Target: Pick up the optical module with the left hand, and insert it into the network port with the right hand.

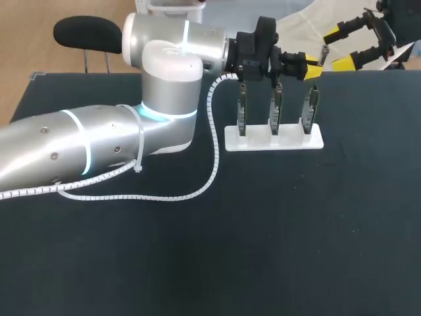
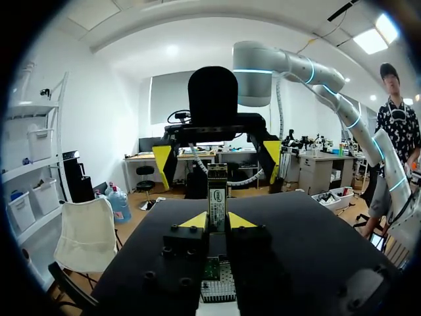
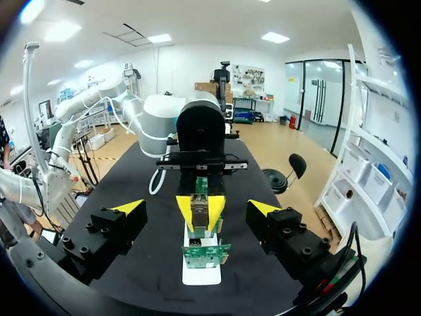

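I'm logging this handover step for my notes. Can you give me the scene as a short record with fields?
left tool: shut on the optical module, just above the boards
right tool: open, facing the left tool, not touching the module
stand: white, holds three upright boards
task state: module picked up, not yet handed over or inserted

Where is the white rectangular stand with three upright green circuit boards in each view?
Head view: white rectangular stand right of centre, with the left gripper above its rightmost green board.
Left wrist view: only a sliver, under the left gripper and a green board.
Right wrist view: base directly under the left gripper.
Shared landmark: the left gripper's yellow tips, shut on the grey optical module.
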Action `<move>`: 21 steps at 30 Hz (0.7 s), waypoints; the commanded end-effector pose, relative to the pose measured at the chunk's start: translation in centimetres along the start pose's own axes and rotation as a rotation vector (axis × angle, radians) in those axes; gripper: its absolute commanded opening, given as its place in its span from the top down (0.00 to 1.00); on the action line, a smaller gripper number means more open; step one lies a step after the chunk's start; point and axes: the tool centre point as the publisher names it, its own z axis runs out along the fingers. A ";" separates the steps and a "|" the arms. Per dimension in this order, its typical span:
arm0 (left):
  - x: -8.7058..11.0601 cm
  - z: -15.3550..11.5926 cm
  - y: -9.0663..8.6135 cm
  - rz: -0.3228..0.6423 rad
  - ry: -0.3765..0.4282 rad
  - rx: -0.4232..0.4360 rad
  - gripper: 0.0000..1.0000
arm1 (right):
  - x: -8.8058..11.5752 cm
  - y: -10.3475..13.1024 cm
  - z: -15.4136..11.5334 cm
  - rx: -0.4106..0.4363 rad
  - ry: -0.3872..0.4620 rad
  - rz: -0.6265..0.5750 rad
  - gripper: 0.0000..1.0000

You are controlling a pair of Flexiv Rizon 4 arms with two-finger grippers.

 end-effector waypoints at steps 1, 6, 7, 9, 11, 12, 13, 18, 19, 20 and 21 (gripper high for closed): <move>0.1 0.1 0.2 0.001 -0.001 0.003 1.00 | -0.2 0.6 0.1 0.031 0.001 -0.006 0.00; 0.1 0.1 0.2 0.001 -0.001 0.003 1.00 | -0.4 0.5 0.3 0.029 -0.001 -0.008 0.00; 0.1 0.1 0.2 0.001 -0.001 0.003 1.00 | -0.4 0.5 0.4 0.027 -0.002 -0.008 0.00; 0.1 0.1 0.2 0.001 -0.001 0.003 1.00 | -0.4 0.3 0.6 0.020 0.000 -0.003 0.00; 0.1 0.1 0.2 0.001 -0.001 0.003 1.00 | -0.5 0.3 0.7 0.016 -0.004 -0.001 0.00; 0.1 0.1 0.2 0.001 -0.001 0.003 1.00 | -0.6 0.2 0.8 0.014 -0.005 0.000 0.00; 0.1 0.1 0.2 0.001 -0.001 0.003 1.00 | -0.6 0.2 0.8 0.012 -0.005 -0.001 0.00; 0.1 0.1 0.2 0.001 -0.001 0.003 1.00 | -0.7 -0.2 0.8 -0.002 -0.033 0.049 0.00; 0.1 0.1 0.2 0.001 -0.001 0.003 1.00 | -0.7 -0.3 0.8 -0.001 -0.032 0.049 0.00; 0.1 0.1 0.2 0.001 -0.001 0.003 1.00 | -0.7 -0.3 0.8 -0.003 -0.032 0.049 0.00; 0.1 0.1 0.2 0.001 -0.001 0.003 1.00 | -0.6 -0.4 0.8 -0.005 -0.034 0.052 0.00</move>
